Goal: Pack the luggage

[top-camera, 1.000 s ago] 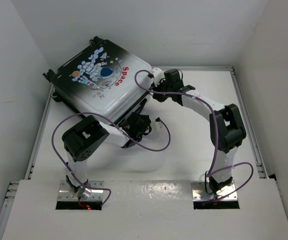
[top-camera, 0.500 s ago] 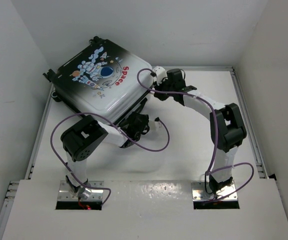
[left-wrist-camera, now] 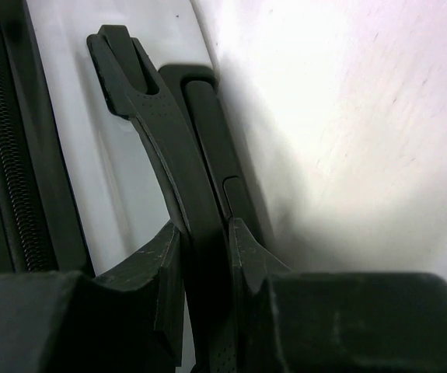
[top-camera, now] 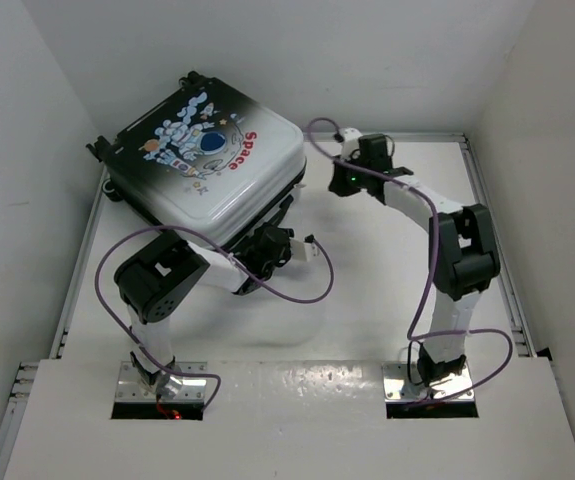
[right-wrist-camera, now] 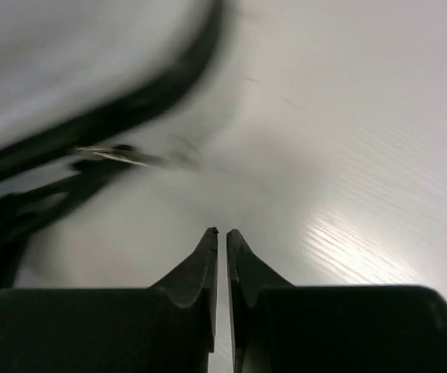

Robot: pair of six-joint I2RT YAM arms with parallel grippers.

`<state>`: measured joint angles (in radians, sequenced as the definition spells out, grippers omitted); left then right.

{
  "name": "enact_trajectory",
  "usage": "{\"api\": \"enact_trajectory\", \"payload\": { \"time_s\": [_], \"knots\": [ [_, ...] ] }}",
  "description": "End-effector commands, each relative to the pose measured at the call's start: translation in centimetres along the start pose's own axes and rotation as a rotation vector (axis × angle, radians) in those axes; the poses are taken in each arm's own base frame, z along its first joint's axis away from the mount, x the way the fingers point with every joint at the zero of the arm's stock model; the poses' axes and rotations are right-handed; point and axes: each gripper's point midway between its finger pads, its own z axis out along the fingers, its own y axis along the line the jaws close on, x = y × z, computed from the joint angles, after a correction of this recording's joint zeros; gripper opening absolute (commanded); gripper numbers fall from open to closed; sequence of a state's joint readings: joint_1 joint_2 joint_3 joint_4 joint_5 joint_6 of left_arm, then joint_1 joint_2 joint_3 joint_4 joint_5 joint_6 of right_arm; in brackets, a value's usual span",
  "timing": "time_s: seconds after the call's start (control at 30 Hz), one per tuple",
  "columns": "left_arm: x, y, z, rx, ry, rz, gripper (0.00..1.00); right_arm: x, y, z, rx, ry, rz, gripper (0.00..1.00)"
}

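Observation:
The luggage [top-camera: 207,160] lies closed at the back left, its astronaut and red "Space" print facing up. My left gripper [top-camera: 272,242] is at its near right side, shut on the black carry handle [left-wrist-camera: 169,148], which runs between the jaws [left-wrist-camera: 204,249]. The white shell [left-wrist-camera: 83,155] and black zipper [left-wrist-camera: 5,140] show beside it. My right gripper [top-camera: 339,185] is off the luggage's right corner, apart from it. Its jaws [right-wrist-camera: 221,237] are shut and empty over the bare table. The luggage's dark edge [right-wrist-camera: 91,124] is blurred at upper left in the right wrist view.
White walls close the table [top-camera: 367,300] at the back and both sides. A raised rail [top-camera: 492,220] runs along the right edge. Purple cables [top-camera: 297,295] loop from both arms over the table's middle.
My right gripper has drawn back to the right, away from the luggage's corner. The luggage has not shifted. The left gripper stays on the handle.

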<state>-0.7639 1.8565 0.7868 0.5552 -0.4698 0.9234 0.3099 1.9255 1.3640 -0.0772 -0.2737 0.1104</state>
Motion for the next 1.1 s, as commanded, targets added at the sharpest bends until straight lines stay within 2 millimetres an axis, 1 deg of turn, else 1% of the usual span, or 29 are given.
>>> {"api": "enact_trajectory", "payload": {
  "time_s": [0.0,0.03,0.07,0.1,0.13,0.17,0.23,0.27,0.3,0.33,0.37,0.4,0.43,0.47,0.5,0.53,0.57,0.6,0.67,0.7,0.73,0.77,0.83,0.87,0.9,0.93,0.97,1.0,1.07],
  "knots": [
    [10.0,-4.0,-1.1,0.198,0.292,0.186,0.00,3.2,-9.2,-2.4,0.225,0.061,0.282,0.00],
    [10.0,-4.0,-1.1,0.198,0.292,0.186,0.00,3.9,-9.0,-2.2,0.216,0.079,0.299,0.00],
    [9.9,-3.9,-1.0,0.199,0.293,0.187,0.00,4.0,-8.8,-2.4,0.170,0.079,0.321,0.00],
    [10.1,-4.2,-0.9,0.206,0.297,0.191,0.00,4.1,-8.5,-2.2,0.156,0.078,0.368,0.00],
    [10.1,-4.2,-0.9,0.208,0.296,0.200,0.00,4.7,-8.4,-2.1,0.139,0.089,0.390,0.00],
    [10.1,-4.2,-0.9,0.208,0.296,0.200,0.00,4.6,-8.1,-2.1,0.089,0.084,0.408,0.00],
    [9.9,-4.0,-0.9,0.208,0.296,0.200,0.00,4.6,-7.7,-2.1,0.060,0.085,0.393,0.00],
    [9.9,-4.0,-0.9,0.208,0.296,0.200,0.00,4.7,-7.1,-2.2,0.022,0.083,0.389,0.00],
    [9.9,-4.0,-0.9,0.208,0.296,0.200,0.00,4.1,-6.9,-2.2,0.009,0.058,0.369,0.05],
    [9.6,-3.6,-0.7,0.199,0.292,0.195,0.00,3.0,-6.7,-2.3,-0.011,0.011,0.346,0.10],
    [9.8,-3.8,-0.7,0.208,0.296,0.200,0.00,3.3,-6.0,-2.4,-0.027,-0.004,0.323,0.23],
    [9.9,-4.1,-0.7,0.215,0.300,0.204,0.00,2.6,-5.1,-2.5,-0.039,-0.022,0.258,0.27],
    [9.6,-3.8,-0.5,0.207,0.295,0.199,0.00,2.4,-4.6,-2.5,-0.054,-0.038,0.220,0.31],
    [10.0,-3.6,-0.5,0.205,0.303,0.194,0.00,0.6,-4.2,-3.0,-0.066,-0.120,0.169,0.34],
    [10.0,-3.6,-0.5,0.205,0.303,0.194,0.00,1.3,-2.7,-2.6,-0.091,-0.117,0.167,0.39],
    [9.9,-3.6,-0.2,0.205,0.303,0.194,0.00,-0.9,-2.6,-2.6,-0.097,-0.212,0.124,0.39],
    [9.9,-3.6,-0.2,0.205,0.303,0.194,0.00,0.3,-1.5,-2.6,-0.116,-0.211,0.134,0.39],
    [10.0,-3.9,-0.1,0.215,0.310,0.191,0.00,0.1,-1.1,-2.4,-0.119,-0.238,0.125,0.39],
    [9.7,-3.6,0.1,0.206,0.305,0.187,0.00,-1.7,0.5,-2.1,-0.154,-0.361,0.060,0.39],
    [9.8,-3.9,0.1,0.214,0.309,0.190,0.00,-0.5,0.7,-1.8,-0.154,-0.355,0.072,0.39],
    [9.8,-3.9,0.1,0.214,0.309,0.191,0.00,-1.6,1.0,-1.7,-0.166,-0.421,0.043,0.39],
    [9.6,-3.6,0.3,0.206,0.305,0.187,0.00,-2.2,1.4,-1.5,-0.184,-0.468,0.040,0.39],
    [9.7,-3.7,0.2,0.214,0.309,0.190,0.00,-2.5,1.9,-1.1,-0.211,-0.500,0.024,0.39],
    [9.7,-3.7,0.2,0.212,0.310,0.182,0.00,-3.0,2.0,-1.0,-0.219,-0.519,0.010,0.39],
    [9.7,-3.7,0.2,0.212,0.310,0.181,0.00,-2.8,2.2,-0.3,-0.231,-0.513,0.010,0.39],
    [9.8,-3.9,0.1,0.219,0.314,0.185,0.00,-2.9,2.5,-0.2,-0.249,-0.514,0.008,0.39],
    [9.8,-3.9,0.1,0.220,0.314,0.185,0.00,-3.6,2.7,-0.2,-0.258,-0.527,0.003,0.39],
    [9.8,-3.9,0.1,0.220,0.314,0.185,0.00,-3.5,3.2,0.3,-0.283,-0.521,0.003,0.39],
    [9.8,-3.9,0.1,0.220,0.314,0.185,0.00,-3.9,3.7,0.5,-0.316,-0.523,0.002,0.39]
  ]
}}
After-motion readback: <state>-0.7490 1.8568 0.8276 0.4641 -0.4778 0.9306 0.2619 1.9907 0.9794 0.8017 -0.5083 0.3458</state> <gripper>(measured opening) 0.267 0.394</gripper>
